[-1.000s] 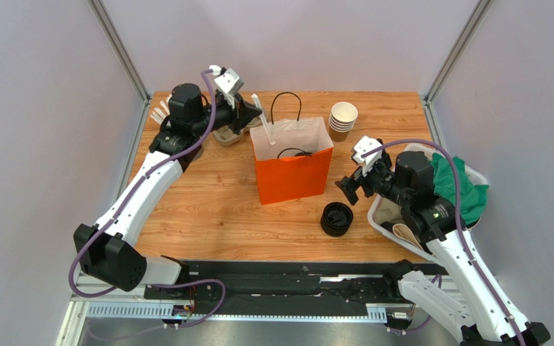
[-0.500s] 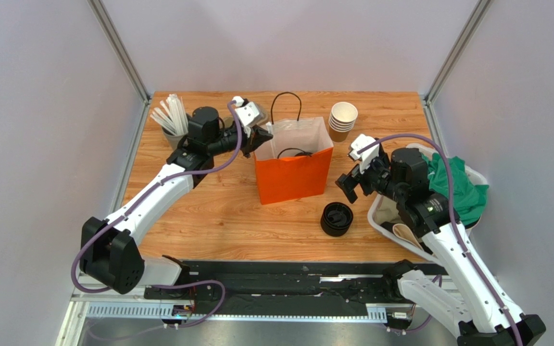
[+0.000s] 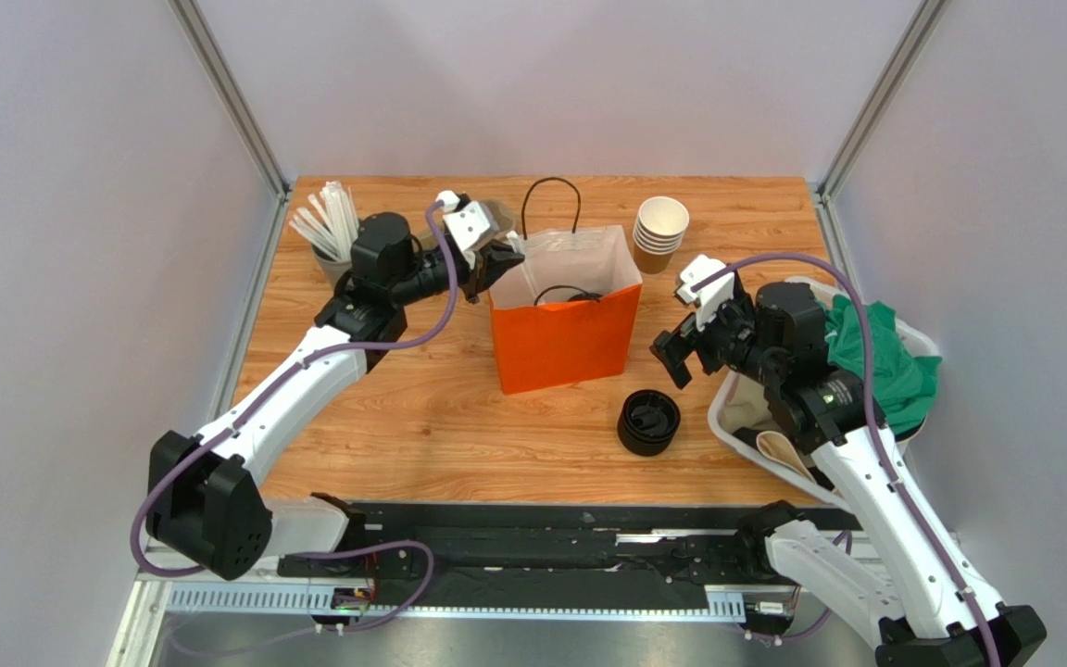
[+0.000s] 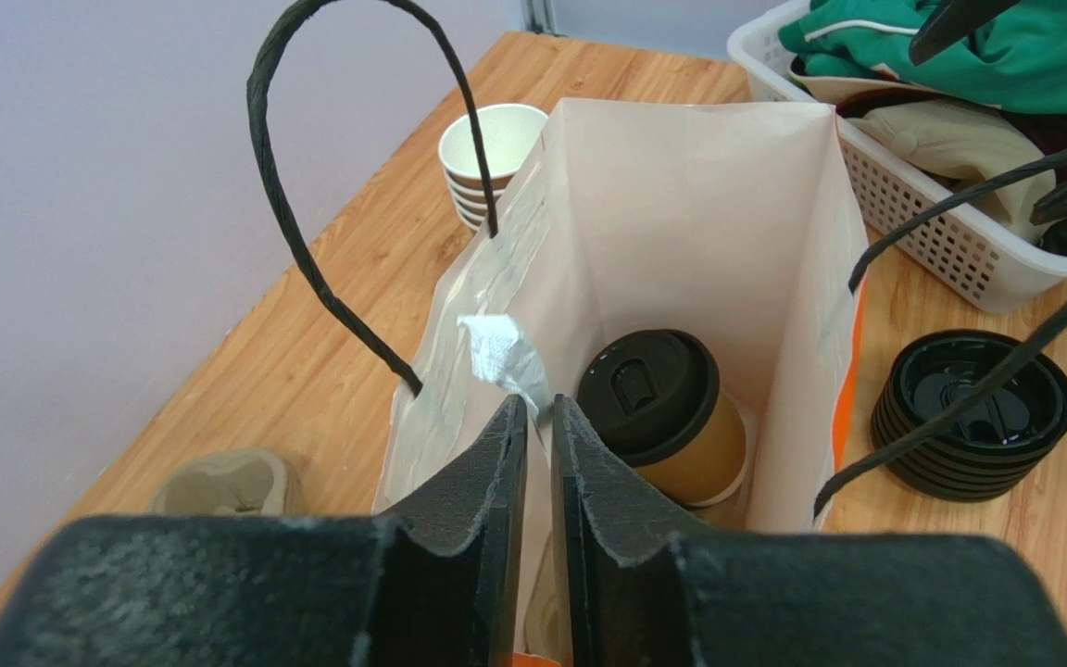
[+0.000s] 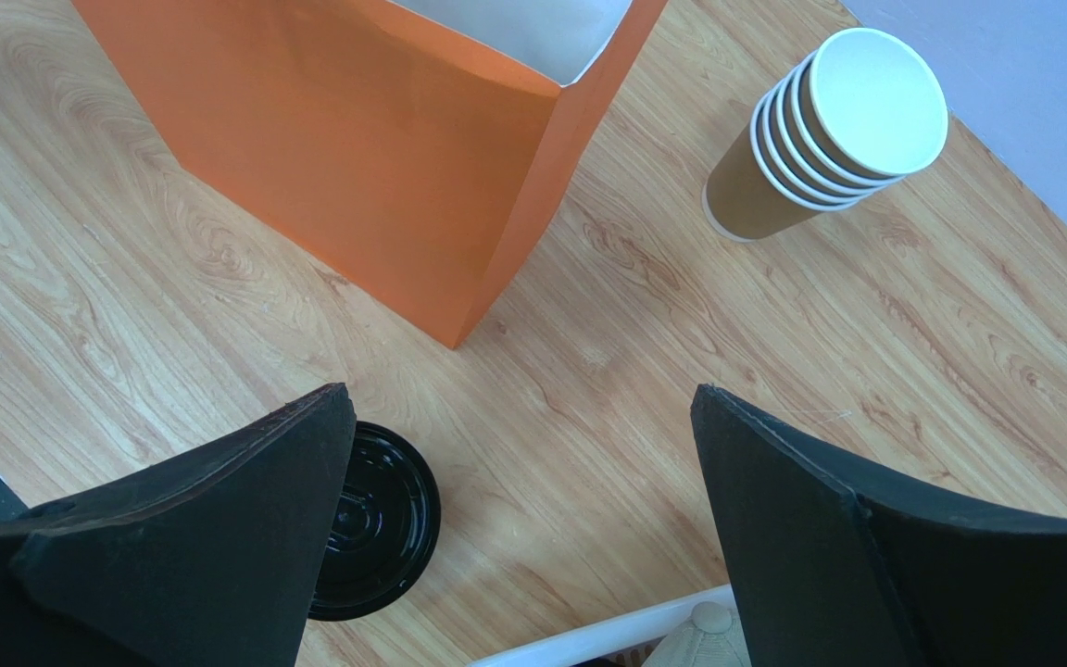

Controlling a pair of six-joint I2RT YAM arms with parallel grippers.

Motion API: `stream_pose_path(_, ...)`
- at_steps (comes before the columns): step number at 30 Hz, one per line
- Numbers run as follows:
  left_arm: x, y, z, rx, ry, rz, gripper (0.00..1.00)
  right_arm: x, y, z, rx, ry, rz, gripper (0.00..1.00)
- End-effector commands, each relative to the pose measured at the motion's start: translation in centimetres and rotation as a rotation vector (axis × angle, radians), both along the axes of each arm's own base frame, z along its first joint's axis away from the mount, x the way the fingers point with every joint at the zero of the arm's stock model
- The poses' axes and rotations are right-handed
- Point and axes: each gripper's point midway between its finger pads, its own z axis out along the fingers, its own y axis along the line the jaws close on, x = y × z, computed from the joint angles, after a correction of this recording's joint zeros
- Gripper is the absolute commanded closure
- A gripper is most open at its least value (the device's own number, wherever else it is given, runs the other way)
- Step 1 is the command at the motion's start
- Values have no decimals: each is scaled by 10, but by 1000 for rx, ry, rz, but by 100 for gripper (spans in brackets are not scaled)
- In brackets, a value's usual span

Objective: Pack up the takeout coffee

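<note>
Takeout coffee [image 4: 664,414] is sitting down on the floor of the orange paper bag [image 3: 563,345], black lid on, with neither gripper touching it. Left gripper [image 4: 536,413] is hanging over the bag's left rim and pointing into the opening. Its jaws are standing almost together with only a thin slit between them. The top end of a white paper-wrapped straw [image 4: 499,353] is showing right at the fingertips, its length going down into the bag, and I cannot tell if it's pinched or just lying against the bag's inner wall. Right gripper [image 5: 520,406] is hovering above bare wood off the bag's right front corner, jaws spread wide and holding nothing. Stack of black lids [image 3: 648,421] is sitting just in front of the bag, toward its right corner, apart from it. Stack of lidless brown cups [image 3: 660,229] is standing behind the bag's right side, not touching it. White basket [image 3: 737,414] with a green cloth [image 3: 890,364] is sitting well to the right of the bag, under the right arm. Holder of white sticks [image 3: 329,229] is standing well to the left of the bag.
</note>
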Motion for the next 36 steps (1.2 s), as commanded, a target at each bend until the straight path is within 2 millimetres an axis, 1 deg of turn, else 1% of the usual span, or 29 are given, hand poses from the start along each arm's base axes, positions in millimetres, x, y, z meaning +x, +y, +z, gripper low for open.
stream_pose_path(1, -16, 0, 29, -42, -105, -46, 79, 3, 2, 17, 34, -47, 6, 1)
stream_pose_path(4, -19, 1, 28, -42, -114, -46, 71, 3, 1, 19, 39, -53, 2, 1)
stream_pose_path(8, -22, 6, 27, -41, -131, -27, 69, 2, -1, 21, 47, -57, -1, 1)
stream_pose_path(13, -26, 13, 41, -66, -142, 11, 69, 1, -1, 22, 58, -54, 0, 1)
stream_pose_path(15, -29, 17, 52, -71, -153, 22, 68, 1, -1, 21, 59, -49, 1, 1)
stream_pose_path(16, -29, 19, 51, -62, -135, 38, 66, 1, -1, 21, 61, -46, 3, 1)
stream_pose_path(17, -29, 21, 57, -66, -138, 48, 64, 0, 0, 22, 63, -48, 4, 1)
stream_pose_path(18, -32, 24, 59, -65, -130, 58, 63, 0, 0, 22, 64, -47, 5, 1)
stream_pose_path(19, -31, 28, 65, -67, -133, 80, 59, 0, 0, 22, 64, -47, 5, 1)
stream_pose_path(21, -33, 34, 66, -63, -109, 109, 55, 0, 0, 21, 63, -43, 5, 1)
stream_pose_path(23, -33, 41, 73, -66, -111, 143, 47, -1, -1, 22, 64, -47, 4, 1)
stream_pose_path(24, -35, 44, 72, -59, -97, 151, 44, 0, -1, 22, 66, -49, 4, 1)
stream_pose_path(25, -33, 48, 79, -63, -110, 169, 38, -1, -1, 23, 68, -50, 2, 1)
stream_pose_path(27, -29, 62, 76, -47, -76, 223, 33, -2, 0, 23, 76, -48, 6, 1)
stream_pose_path(28, -26, 69, 79, -52, -73, 254, 29, -2, 0, 24, 78, -49, 5, 1)
stream_pose_path(29, -20, 81, 80, -54, -69, 291, 27, -3, 0, 25, 81, -52, 6, 1)
stream_pose_path(31, -19, 94, 80, -68, -44, 327, 23, -3, 0, 25, 84, -54, 9, 1)
stream_pose_path(32, -13, 109, 79, -75, -32, 373, 21, -4, 0, 26, 86, -57, 5, 1)
stream_pose_path(33, -12, 116, 77, -80, -13, 398, 20, -4, 0, 27, 89, -59, 8, 1)
stream_pose_path(34, -11, 123, 73, -90, 15, 420, 14, -3, 0, 28, 91, -61, 7, 1)
stream_pose_path(35, -7, 135, 70, -90, 27, 455, 12, -4, 0, 28, 93, -63, 4, 1)
stream_pose_path(36, -8, 140, 64, -85, 50, 472, 11, -5, 0, 30, 99, -65, 5, 1)
